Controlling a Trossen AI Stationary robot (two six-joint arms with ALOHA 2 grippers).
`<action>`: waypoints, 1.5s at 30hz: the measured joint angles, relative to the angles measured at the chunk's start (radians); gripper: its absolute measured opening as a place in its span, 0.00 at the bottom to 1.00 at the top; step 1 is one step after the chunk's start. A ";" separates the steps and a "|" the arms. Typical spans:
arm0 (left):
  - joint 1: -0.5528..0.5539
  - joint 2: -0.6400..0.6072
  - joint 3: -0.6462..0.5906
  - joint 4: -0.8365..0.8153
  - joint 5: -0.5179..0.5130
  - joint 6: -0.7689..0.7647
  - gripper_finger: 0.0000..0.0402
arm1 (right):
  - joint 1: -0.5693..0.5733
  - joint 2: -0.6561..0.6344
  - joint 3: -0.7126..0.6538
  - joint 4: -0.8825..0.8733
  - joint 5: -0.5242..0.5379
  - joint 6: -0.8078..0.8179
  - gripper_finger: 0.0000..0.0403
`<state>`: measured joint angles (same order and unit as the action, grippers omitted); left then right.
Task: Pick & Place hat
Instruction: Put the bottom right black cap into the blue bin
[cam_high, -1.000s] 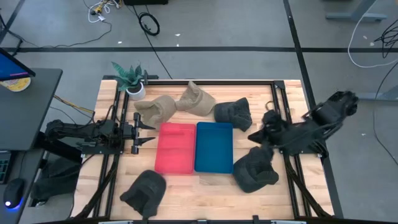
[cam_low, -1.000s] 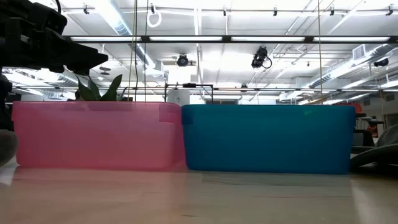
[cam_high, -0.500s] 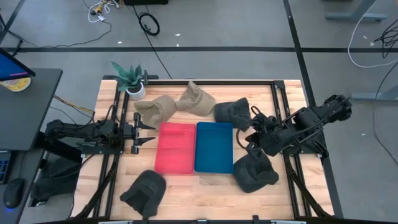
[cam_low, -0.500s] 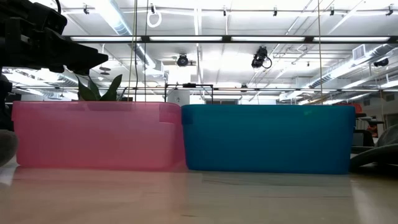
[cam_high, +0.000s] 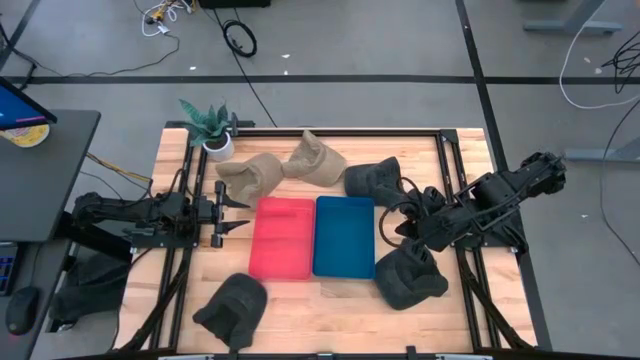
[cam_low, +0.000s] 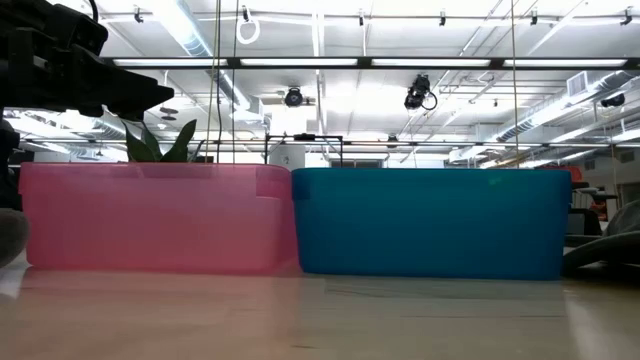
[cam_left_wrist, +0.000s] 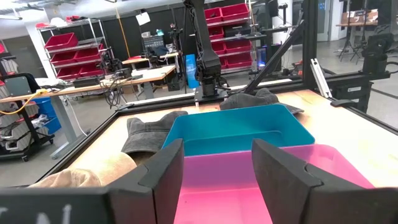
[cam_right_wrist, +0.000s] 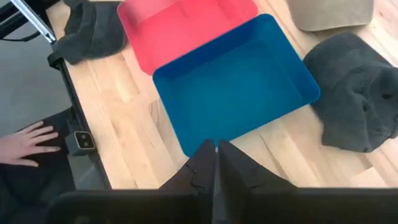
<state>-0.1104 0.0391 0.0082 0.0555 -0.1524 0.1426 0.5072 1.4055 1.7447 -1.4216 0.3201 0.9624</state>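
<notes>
Three dark grey hats lie on the table: one at the far right of the trays (cam_high: 375, 181), one near right (cam_high: 408, 276), one near left (cam_high: 232, 305). Two tan hats (cam_high: 250, 175) (cam_high: 316, 160) lie at the far side. A red tray (cam_high: 282, 237) and a blue tray (cam_high: 344, 235) stand side by side in the middle. My right gripper (cam_high: 384, 225) hovers shut beside the blue tray's right edge, between the two right-hand dark hats, touching nothing. In its wrist view the shut fingertips (cam_right_wrist: 214, 160) point down at the blue tray (cam_right_wrist: 236, 87). My left gripper (cam_high: 238, 215) waits open, left of the red tray.
A potted plant (cam_high: 207, 125) stands at the far left corner. Black frame rails run along the table's sides (cam_high: 452, 170). A person's hand (cam_right_wrist: 28, 146) rests at the table's edge in the right wrist view. Bare wood shows near the trays' front (cam_high: 320, 300).
My right arm has dropped lower. Its gripper has stayed beside the blue tray's right edge. The hats and trays have stayed put.
</notes>
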 joint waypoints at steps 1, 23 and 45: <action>0.000 0.000 0.000 0.000 0.000 0.000 0.48 | 0.000 0.000 0.000 0.000 0.000 0.008 0.06; 0.000 0.000 0.000 0.000 0.000 0.000 0.48 | 0.047 0.003 -0.298 0.016 -0.177 0.371 0.09; 0.000 0.000 0.000 0.000 0.000 0.000 0.48 | 0.078 0.003 -0.631 0.299 -0.288 0.523 0.66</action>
<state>-0.1107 0.0391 0.0082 0.0554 -0.1524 0.1429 0.5848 1.4086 1.1134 -1.1228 0.0319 1.4851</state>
